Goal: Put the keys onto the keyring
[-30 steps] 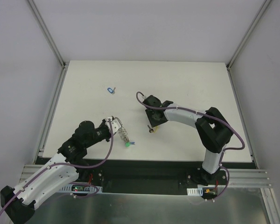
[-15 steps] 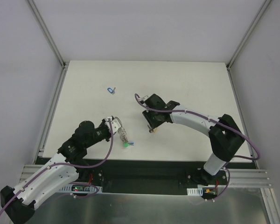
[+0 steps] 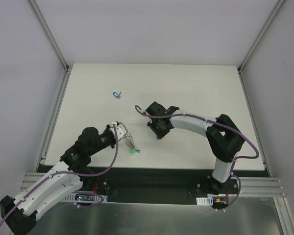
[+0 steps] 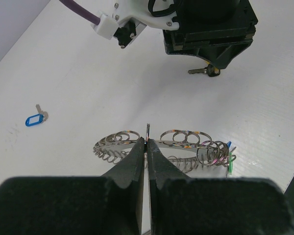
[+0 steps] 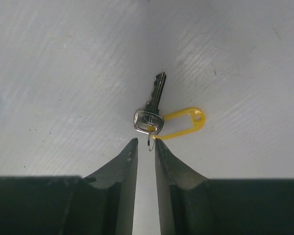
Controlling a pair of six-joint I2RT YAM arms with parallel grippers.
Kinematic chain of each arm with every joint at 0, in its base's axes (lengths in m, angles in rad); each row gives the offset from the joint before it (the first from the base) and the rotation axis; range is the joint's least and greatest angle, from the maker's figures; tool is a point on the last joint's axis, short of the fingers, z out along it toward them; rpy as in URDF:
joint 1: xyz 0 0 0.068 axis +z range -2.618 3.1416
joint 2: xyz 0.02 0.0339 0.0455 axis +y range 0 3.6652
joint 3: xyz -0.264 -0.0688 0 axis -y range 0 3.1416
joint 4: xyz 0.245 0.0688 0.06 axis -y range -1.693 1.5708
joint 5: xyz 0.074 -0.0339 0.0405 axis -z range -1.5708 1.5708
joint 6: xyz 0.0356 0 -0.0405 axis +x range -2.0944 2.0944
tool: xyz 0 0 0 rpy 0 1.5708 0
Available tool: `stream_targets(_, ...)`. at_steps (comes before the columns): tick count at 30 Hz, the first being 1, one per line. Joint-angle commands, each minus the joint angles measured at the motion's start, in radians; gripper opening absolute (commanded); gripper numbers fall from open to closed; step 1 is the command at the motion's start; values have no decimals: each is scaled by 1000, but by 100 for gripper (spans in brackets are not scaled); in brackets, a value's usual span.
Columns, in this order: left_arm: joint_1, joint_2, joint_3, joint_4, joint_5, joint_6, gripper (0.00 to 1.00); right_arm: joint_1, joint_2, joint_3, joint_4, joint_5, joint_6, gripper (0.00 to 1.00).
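Note:
My left gripper [image 3: 121,130] is shut on the rim of the keyring [image 4: 179,147], a large grey ring strung with small coiled rings, which it holds well above the table. The keyring also shows in the top view [image 3: 130,140]. A green key [image 4: 230,159] hangs at its right end. My right gripper [image 5: 146,143] points down at the yellow key [image 5: 157,105], which lies flat on the table. Its jaws stand a narrow gap apart, with the key's small split ring between the tips. A blue key [image 3: 117,94] lies apart at the far left.
The white table [image 3: 196,93] is edged by metal rails on the left and right and walled in white. The right arm's wrist hangs above the yellow key [image 4: 204,71] in the left wrist view. The arm bases sit at the near edge.
The right gripper has shifted a little left and toward the near edge over the yellow key, and its elbow swung out and back. The left gripper and keyring have hardly moved.

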Motion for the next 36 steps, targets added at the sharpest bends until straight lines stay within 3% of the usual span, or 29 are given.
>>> stream_targets(1,-2,-16,28,48,-3,-2,0,9,16,40,-29,10,-16,23)
stream_targets(12,-2,-24,30,43,-5,-2,0,9,26,34,-36,42,-14,11)
stream_targets(19,-2,-24,31,40,-3,-2,0,9,33,36,-37,46,-7,10)
stream_targets(22,-1,-27,31,38,-6,-2,0,7,39,37,-37,47,-2,2)
stream_targets(25,-1,-30,31,37,-8,-2,0,0,15,30,-40,32,27,1)
stream_targets(28,-2,-35,33,35,-11,-2,0,-38,-49,-5,-61,21,85,1)
stream_targets(36,-2,-41,39,29,-8,3,0,-287,-286,-101,-197,-88,256,1)
